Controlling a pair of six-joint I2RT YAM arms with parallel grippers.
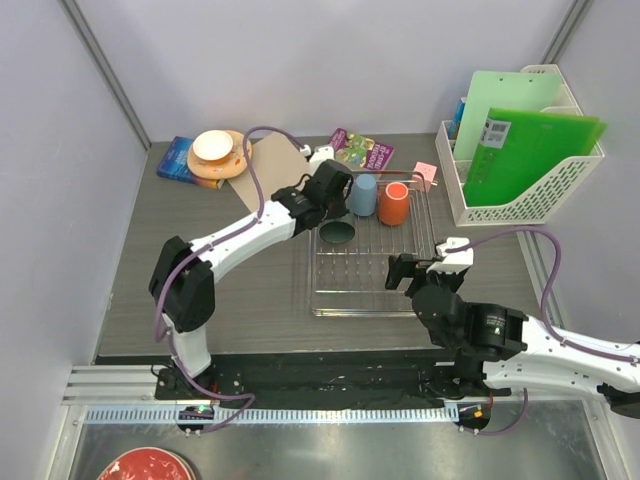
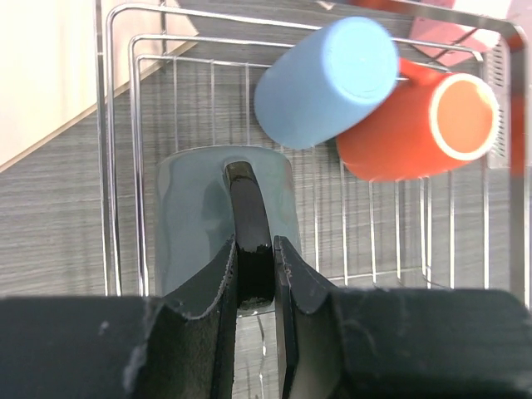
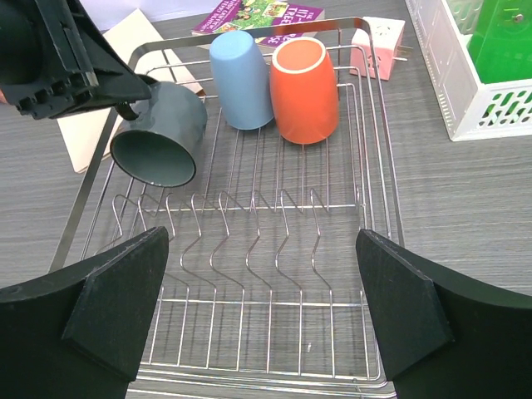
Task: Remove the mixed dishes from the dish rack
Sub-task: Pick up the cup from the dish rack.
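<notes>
**Left Gripper Clamped on Mug Handle**

Top view: we see the left gripper (image 1: 330, 205) on the grey mug (image 1: 337, 233) at the far-left corner of the dish rack (image 1: 372, 290). The right gripper (image 1: 410, 270) hovers at the rack's right edge.

Left wrist view: the fingers are nearly closed, pinching the mug handle (image 2: 248, 199). The light-blue cup (image 2: 328, 71) and orange cup (image 2: 416, 125) lie beyond, touching.

Right wrist view: the right fingers are spread wide and hold nothing. We cannot read the cropped purple book (image 3: 266, 15).

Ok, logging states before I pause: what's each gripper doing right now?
Left gripper: closed on the grey mug, by its handle.
Right gripper: open, holding nothing.
</notes>
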